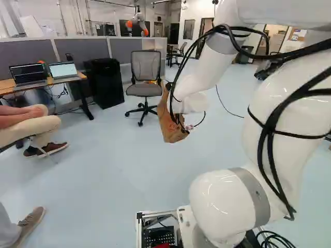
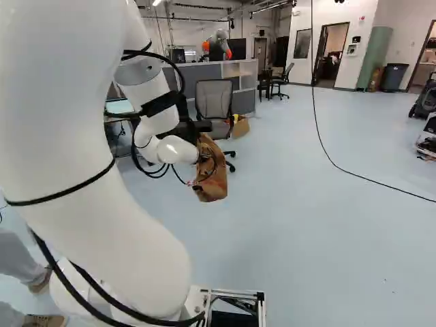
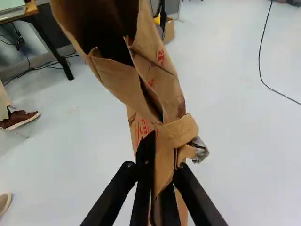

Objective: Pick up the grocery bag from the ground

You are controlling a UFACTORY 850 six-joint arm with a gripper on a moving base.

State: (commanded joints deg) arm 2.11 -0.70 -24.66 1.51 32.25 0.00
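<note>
One creased, brown-paper bag, clamped in gripper, twelve o'clock; smooth pale floor; wood-topped table, ten o'clock

This is looking like a robotics lab sharing room with an office. A thick white jointed robot arm wrapped in black cables is filling three o'clock in the left base view, and a white-and-orange robot arm is standing at twelve in the right. Thin metal pipes are running overhead there. At ten in the left base view, two open laptops are sitting on a wood-topped desk beside grey panelled partitions; a grey-backed swivel chair is standing nearby.
</note>
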